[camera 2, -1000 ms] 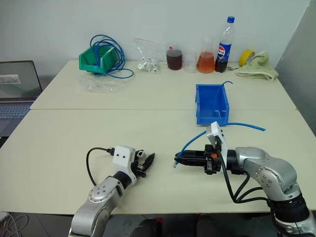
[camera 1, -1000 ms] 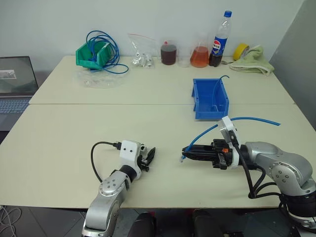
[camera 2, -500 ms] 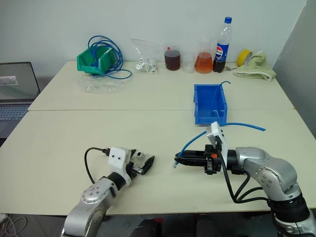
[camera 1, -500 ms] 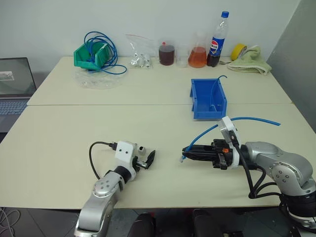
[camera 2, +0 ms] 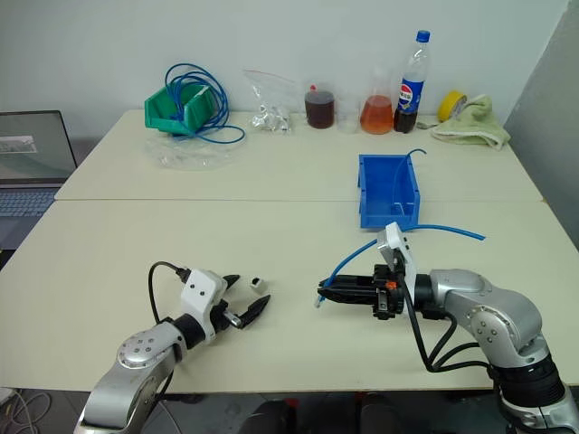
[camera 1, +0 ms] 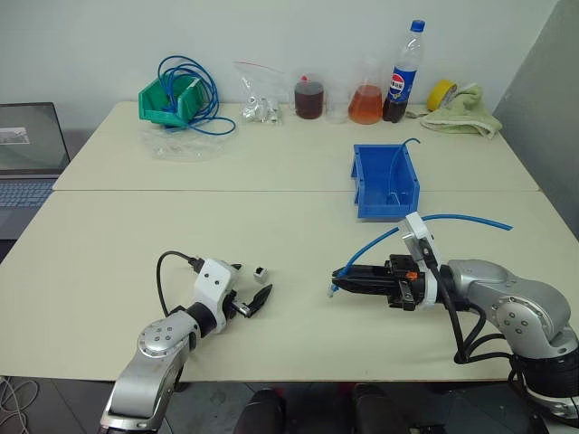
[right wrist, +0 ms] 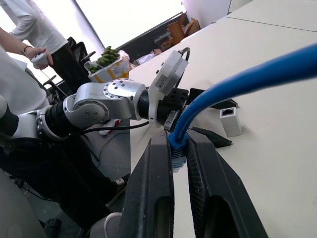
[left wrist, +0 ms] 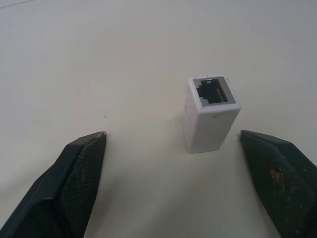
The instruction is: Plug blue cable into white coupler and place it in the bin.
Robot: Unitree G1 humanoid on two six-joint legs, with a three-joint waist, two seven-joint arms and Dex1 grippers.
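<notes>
The white coupler (left wrist: 210, 113) stands upright on the desk (camera 1: 271, 217), socket up, between the 2 spread fingers (left wrist: 79, 183) of the left hand (camera 1: 251, 292), untouched. The right hand (camera 1: 348, 278) pinches the blue cable (camera 1: 452, 218) near its plug. The bin (camera 1: 384, 183) sits behind.

Even, bright overhead light leaves soft shadows on the pale beige tabletop (camera 1: 271, 217), while the right wrist view's background glares white.
</notes>
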